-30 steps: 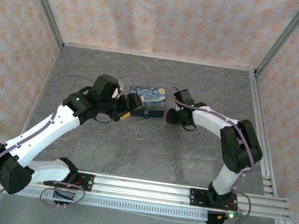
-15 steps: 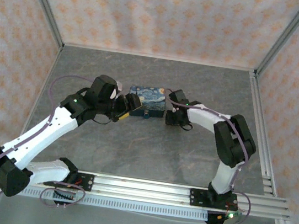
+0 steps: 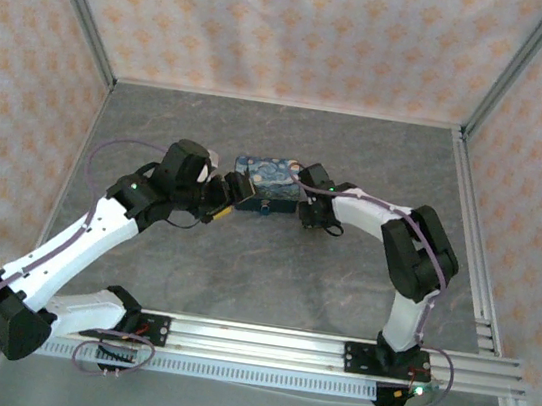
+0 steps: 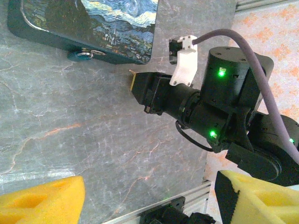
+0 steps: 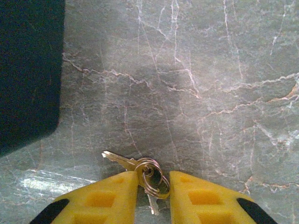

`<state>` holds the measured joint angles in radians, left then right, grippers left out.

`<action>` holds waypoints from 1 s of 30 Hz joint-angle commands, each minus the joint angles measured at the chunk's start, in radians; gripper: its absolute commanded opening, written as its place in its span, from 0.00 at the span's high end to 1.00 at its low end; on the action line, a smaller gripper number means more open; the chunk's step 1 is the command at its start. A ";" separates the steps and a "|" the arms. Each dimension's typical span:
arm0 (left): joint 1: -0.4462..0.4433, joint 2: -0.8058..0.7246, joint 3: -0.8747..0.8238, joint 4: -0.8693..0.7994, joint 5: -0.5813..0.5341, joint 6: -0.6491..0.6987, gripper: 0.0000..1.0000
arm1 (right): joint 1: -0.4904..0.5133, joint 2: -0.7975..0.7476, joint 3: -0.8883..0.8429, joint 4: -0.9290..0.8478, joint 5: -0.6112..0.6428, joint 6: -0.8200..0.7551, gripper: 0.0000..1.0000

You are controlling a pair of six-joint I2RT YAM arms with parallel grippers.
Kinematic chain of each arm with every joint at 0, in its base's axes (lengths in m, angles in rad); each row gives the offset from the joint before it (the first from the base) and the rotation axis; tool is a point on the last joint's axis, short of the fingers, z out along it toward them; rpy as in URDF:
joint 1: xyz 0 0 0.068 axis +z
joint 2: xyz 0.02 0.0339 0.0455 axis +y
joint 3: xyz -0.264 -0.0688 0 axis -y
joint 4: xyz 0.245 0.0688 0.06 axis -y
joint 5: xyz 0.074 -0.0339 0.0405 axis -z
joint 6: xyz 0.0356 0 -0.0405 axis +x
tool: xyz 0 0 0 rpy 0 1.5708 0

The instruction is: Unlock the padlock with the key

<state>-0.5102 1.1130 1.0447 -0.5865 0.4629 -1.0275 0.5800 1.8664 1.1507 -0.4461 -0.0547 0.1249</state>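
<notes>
The dark blue starry-print tin (image 3: pixel 267 182) lies mid-table, with the small padlock (image 4: pixel 84 54) at its near edge. The key (image 5: pixel 119 161) is a thin pale metal piece on a ring (image 5: pixel 153 179), its blade slanting toward the tin (image 5: pixel 28 70). My right gripper (image 5: pixel 153 196) is closed in on it, with the key's head against the left finger (image 5: pixel 105 200) and the ring against the right one. A second key lies back between the fingers. My left gripper (image 4: pixel 149 198) stands wide open left of the tin, holding nothing, and sees the right gripper (image 4: pixel 140 86) near the tin's corner.
Grey marbled tabletop (image 3: pixel 271 274) surrounds the tin. Aluminium frame posts and patterned walls ring the table, with a rail (image 3: pixel 331 348) along the near edge. Both arms converge on the tin from either side.
The right arm has swung in, lowering its gripper slightly at the tin's right front corner. The left arm has shifted slightly left and toward the near edge.
</notes>
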 commanded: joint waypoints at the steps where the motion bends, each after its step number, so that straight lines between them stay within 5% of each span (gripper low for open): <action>1: 0.004 -0.021 -0.012 0.005 -0.020 -0.004 0.25 | 0.023 0.082 -0.002 0.026 -0.017 -0.012 0.82; 5: 0.004 -0.027 -0.014 0.002 -0.024 -0.004 0.25 | 0.024 0.090 -0.006 0.037 -0.018 -0.016 1.00; 12: 0.007 -0.032 -0.017 0.007 -0.030 -0.005 0.26 | 0.024 0.027 -0.055 0.087 -0.013 -0.004 1.00; 30: 0.006 -0.011 -0.011 0.045 -0.018 -0.009 0.26 | -0.017 -0.502 -0.274 0.152 -0.057 0.037 1.00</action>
<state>-0.5102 1.0992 1.0382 -0.5751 0.4591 -1.0298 0.5663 1.4227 0.8948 -0.2974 -0.0944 0.1463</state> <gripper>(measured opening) 0.744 0.047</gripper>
